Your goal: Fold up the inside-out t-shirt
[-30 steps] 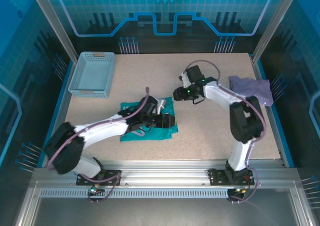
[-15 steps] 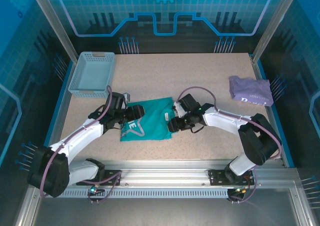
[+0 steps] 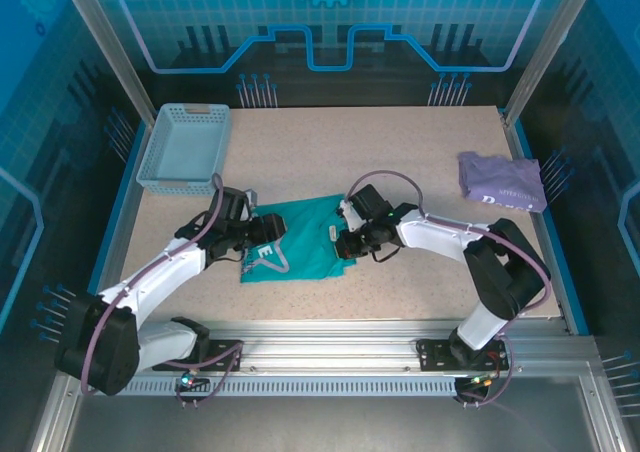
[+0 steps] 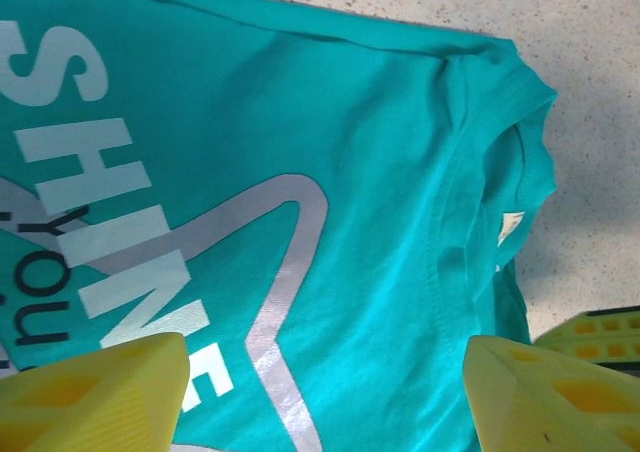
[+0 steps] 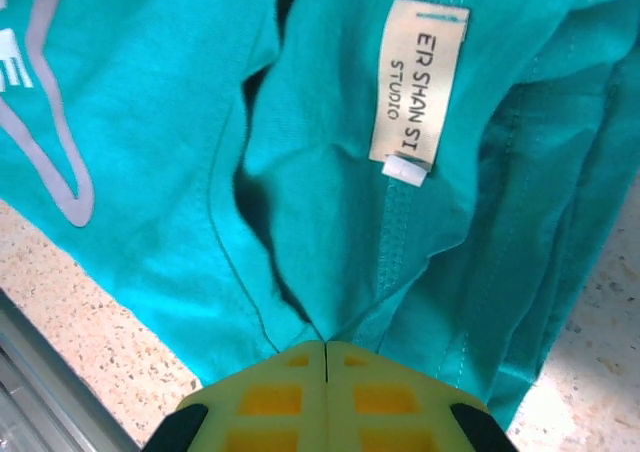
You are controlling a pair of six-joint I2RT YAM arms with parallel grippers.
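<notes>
Right end effector [image 5: 325,354] has just been shut, clamped on a pinch of the teal t-shirt [image 5: 330,222] near its neck tag [image 5: 420,82]. Left end effector [image 4: 325,387] is held apart over the print. The shirt lies on the desk [image 3: 400,162] between both; a fold is judged to be starting.

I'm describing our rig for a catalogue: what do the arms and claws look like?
The left arm and right arm are white shells with black joints, each trailing a looping purplish cable. The left claw and right claw have chunky yellow fingers; the right's show gridded recesses.
</notes>
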